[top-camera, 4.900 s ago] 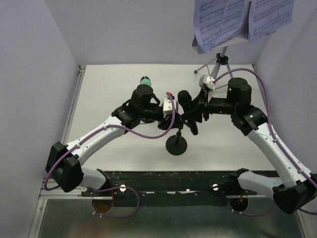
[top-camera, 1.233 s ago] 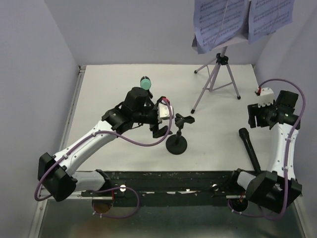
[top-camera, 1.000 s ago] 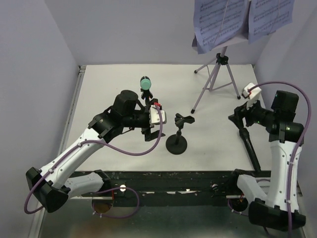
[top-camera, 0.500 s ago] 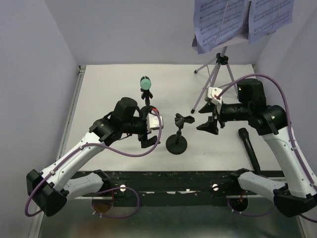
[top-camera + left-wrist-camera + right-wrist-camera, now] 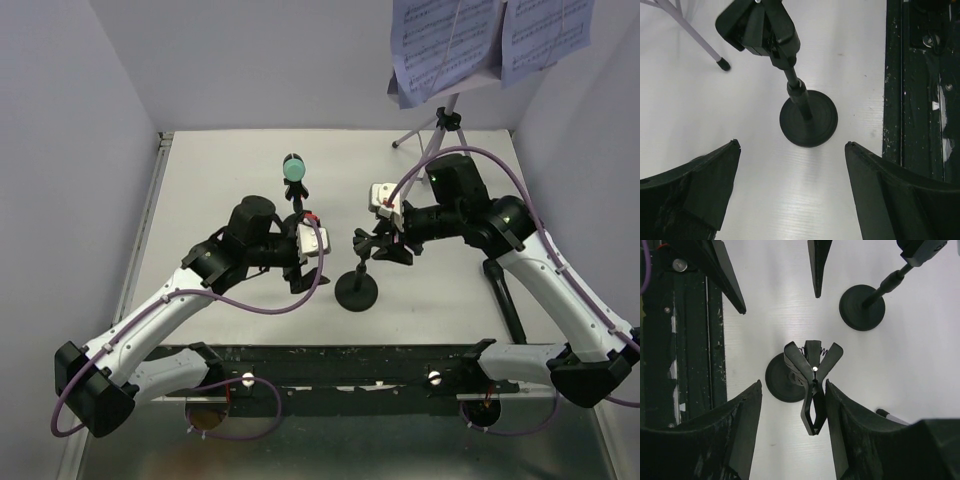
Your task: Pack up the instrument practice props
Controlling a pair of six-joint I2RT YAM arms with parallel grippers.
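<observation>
The white table (image 5: 220,170) carries all the props, none of them packed yet. At its far right the lilac music rack (image 5: 441,150) stands on its tripod with the sheet-music pages (image 5: 450,45) on its desk, well apart from both grippers.

The right gripper (image 5: 385,243) hangs over the empty mic holder (image 5: 356,291) near the middle of the table. In its wrist view its fingers (image 5: 740,425) stand wide apart with the holder's spring clip (image 5: 812,372) between them, touching neither as far as I can see. The left gripper (image 5: 298,262) is just to the left, jaws also apart and holding nothing, aimed at the holder's round base (image 5: 809,121).

The second mic holder (image 5: 862,307) stands near, toward the far left, with the mint-green microphone (image 5: 293,167) upright in it. The black microphone (image 5: 510,310) lies flat near the right edge, partly under the right arm (image 5: 540,270).

The step in hand looks like taking the empty holder. I judge it best to close on the stem just below the clip, not on the clip's sprung wings (they may flex and slip). The grip should be centred so both fingers meet the stem together, and the lift should go straight up, since the base looks heavy and could swing. The left gripper should either steady the base or keep out of the way, and neither should brush the neighbouring holder.
</observation>
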